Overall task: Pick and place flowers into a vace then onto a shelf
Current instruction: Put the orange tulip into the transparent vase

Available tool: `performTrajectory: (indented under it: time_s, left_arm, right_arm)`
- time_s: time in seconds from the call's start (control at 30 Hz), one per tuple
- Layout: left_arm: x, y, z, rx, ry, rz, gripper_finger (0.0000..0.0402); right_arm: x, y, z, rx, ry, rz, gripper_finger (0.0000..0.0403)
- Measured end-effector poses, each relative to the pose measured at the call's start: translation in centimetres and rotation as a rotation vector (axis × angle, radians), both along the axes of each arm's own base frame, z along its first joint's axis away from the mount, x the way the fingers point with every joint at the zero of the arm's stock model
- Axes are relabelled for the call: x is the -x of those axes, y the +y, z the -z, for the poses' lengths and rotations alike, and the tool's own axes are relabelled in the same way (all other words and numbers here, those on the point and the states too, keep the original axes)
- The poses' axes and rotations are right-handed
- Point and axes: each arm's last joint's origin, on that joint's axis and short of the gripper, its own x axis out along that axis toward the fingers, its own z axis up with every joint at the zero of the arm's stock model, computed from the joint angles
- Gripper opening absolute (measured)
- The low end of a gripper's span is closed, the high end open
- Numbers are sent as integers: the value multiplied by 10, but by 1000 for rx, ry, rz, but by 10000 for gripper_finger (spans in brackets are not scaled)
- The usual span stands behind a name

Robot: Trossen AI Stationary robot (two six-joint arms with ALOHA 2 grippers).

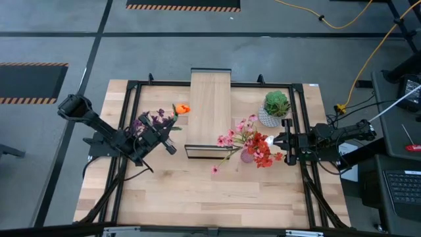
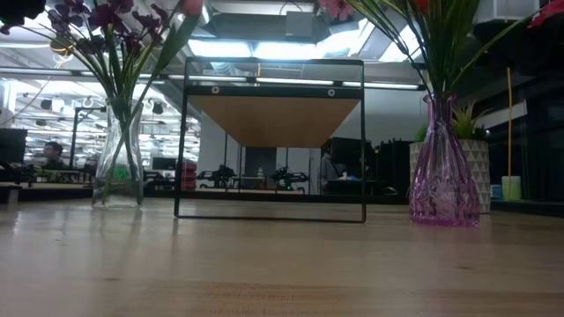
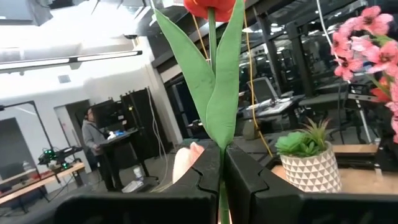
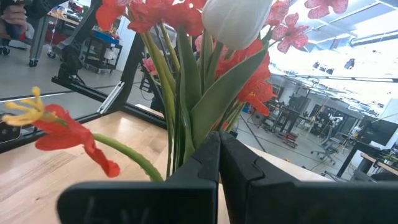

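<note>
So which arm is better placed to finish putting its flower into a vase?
Probably the left. Its gripper is shut on the orange tulip over the clear vase. The right gripper grips the white tulip among blooms already at the purple vase.

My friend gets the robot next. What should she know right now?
Left gripper: shut on the orange tulip stem, above the clear vase, left of the shelf.
Right gripper: shut on the white tulip stem, at the purple vase, right of the shelf.
Done: both vases hold flowers and stand on the table.
Left: release these stems, then move the vases onto the shelf, whose top is bare.
</note>
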Motion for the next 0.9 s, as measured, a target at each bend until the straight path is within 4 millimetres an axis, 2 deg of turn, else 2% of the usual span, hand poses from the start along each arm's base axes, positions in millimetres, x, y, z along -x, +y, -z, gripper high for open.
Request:
performTrajectory:
  time_s: [0.6,0.9]
  left_arm:
    - [-4,-5,8,36,32,11,4]
    - [-4,-5,12,106,45,-48,4]
  right_arm:
    - [0,0,0,0,0,0,10]
    - [0,0,0,0,0,0,10]
